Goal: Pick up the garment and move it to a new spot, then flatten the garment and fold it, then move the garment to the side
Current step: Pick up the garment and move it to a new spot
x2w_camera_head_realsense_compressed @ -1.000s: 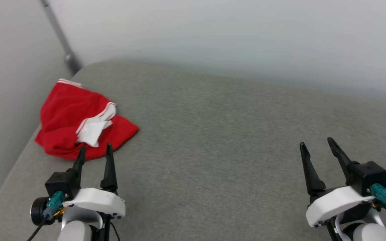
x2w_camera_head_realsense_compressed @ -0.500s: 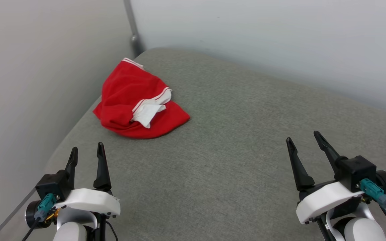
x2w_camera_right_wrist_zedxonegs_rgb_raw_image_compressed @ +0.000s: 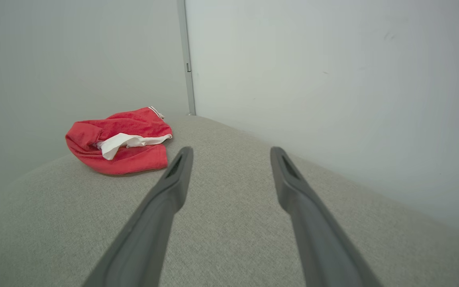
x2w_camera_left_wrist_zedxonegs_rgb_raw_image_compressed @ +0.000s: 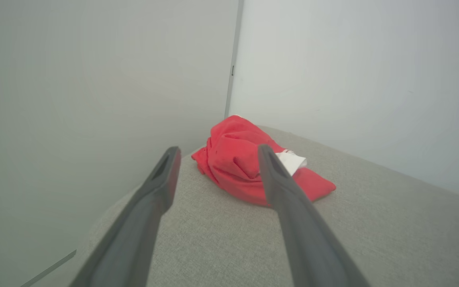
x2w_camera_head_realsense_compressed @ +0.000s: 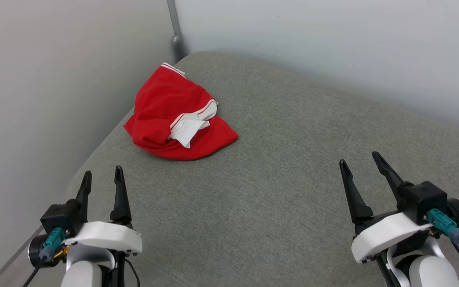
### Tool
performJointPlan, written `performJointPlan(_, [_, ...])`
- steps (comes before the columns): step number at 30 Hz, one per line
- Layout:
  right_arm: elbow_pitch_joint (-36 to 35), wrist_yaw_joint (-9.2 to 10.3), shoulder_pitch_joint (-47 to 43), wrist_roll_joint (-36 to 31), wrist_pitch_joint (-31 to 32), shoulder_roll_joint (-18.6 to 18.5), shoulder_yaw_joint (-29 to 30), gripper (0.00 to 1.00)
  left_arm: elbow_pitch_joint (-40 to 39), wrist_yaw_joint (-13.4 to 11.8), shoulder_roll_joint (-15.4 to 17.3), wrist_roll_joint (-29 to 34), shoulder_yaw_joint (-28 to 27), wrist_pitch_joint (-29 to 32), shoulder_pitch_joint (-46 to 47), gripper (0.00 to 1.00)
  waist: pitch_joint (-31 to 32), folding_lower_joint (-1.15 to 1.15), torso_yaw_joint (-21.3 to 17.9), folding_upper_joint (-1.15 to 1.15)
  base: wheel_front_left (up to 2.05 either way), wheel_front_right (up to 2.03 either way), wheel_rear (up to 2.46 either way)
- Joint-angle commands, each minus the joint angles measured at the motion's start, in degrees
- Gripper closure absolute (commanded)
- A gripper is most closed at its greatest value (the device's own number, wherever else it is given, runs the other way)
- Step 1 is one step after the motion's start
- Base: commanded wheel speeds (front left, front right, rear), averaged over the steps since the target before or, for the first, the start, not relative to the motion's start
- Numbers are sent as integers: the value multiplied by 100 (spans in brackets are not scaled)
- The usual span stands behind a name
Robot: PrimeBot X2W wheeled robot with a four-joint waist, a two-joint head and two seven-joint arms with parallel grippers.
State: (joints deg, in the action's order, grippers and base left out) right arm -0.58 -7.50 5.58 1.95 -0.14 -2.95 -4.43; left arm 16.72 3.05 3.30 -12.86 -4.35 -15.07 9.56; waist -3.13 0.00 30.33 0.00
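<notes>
Crumpled bright red fabric garment (x2w_camera_head_realsense_compressed: 161, 103), white panels, on grey cushion (x2w_camera_head_realsense_compressed: 277, 191)
Wide and empty, apart from it: left pincer (x2w_camera_head_realsense_compressed: 102, 170), right pincer (x2w_camera_head_realsense_compressed: 358, 157)

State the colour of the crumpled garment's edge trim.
Thin white double stripes on the bright red fabric garment; clearest in head view.

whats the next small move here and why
Probably reach the left gripper forward toward the garment. It lies crumpled near the far left corner of the cushion, ahead of that gripper and much farther from the right gripper. Both grippers are open and empty, and neither touches the fabric.
</notes>
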Motion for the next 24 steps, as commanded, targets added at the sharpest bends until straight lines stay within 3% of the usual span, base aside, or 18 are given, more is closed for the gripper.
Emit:
performJointPlan(1, [-23, 2, 50, -5, 3, 10, 1, 0, -5, 29, -2, 7, -8, -15, 99, 0, -25, 0, -27, 0, 0, 0, 0])
performJointPlan(8, [-162, 2, 330, -129, 98, 7, -58, 0, 168, 151, 161, -242, -125, 91, 1012, 0, -468, 0, -455, 0, 0, 0, 0])
performJointPlan(13, [-227, 2, 595, -179, 122, -84, -84, 0, 366, 247, 630, -440, -194, 722, 2154, 0, -948, 0, -932, 0, 0, 0, 0])
performJointPlan(19, [-277, 2, 933, -181, 78, -169, -123, 0, 697, 388, 1454, -784, -85, 2452, 3236, 0, -1623, 0, -1574, 0, 0, 0, 0])
performJointPlan(24, [-261, 2, 1125, -143, 6, -161, -97, 0, 1221, 426, 2073, -1337, 63, 4275, 3604, 0, -2094, 0, -1956, 0, 0, 0, 0])
